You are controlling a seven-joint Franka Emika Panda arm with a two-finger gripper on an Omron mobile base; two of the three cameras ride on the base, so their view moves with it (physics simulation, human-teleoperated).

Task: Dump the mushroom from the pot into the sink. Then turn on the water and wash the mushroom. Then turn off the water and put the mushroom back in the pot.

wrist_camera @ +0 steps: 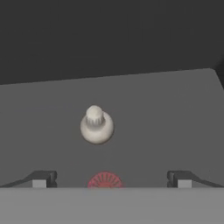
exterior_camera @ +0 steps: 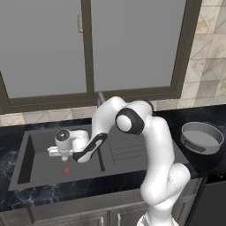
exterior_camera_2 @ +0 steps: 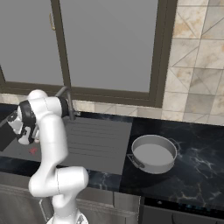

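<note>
the dark grey sunken sink [exterior_camera: 35, 174] holds the tiny pale beige mushroom [wrist_camera: 96, 125] on its floor by the red drain mark [wrist_camera: 105, 180], under the tool [wrist_camera: 111, 179], its fingers wide apart and empty. further right, the shallow grey metal pot [exterior_camera: 201, 137] sits on the black marble table [exterior_camera_2: 192, 175]. judging by this, the pickup comes next, needing a straight descent; the arm hides most of the faucet.

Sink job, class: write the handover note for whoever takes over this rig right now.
Gripper: open, holding nothing, low inside the sink, above the red drain mark.
Mushroom: loose on the sink floor, ahead of the fingertips.
Pot: upright on the counter right of the sink, looks empty.
Done: mushroom dumped. No water seen running; whether it was washed can't be told.
Left: wash if needed, then return mushroom to pot.
</note>
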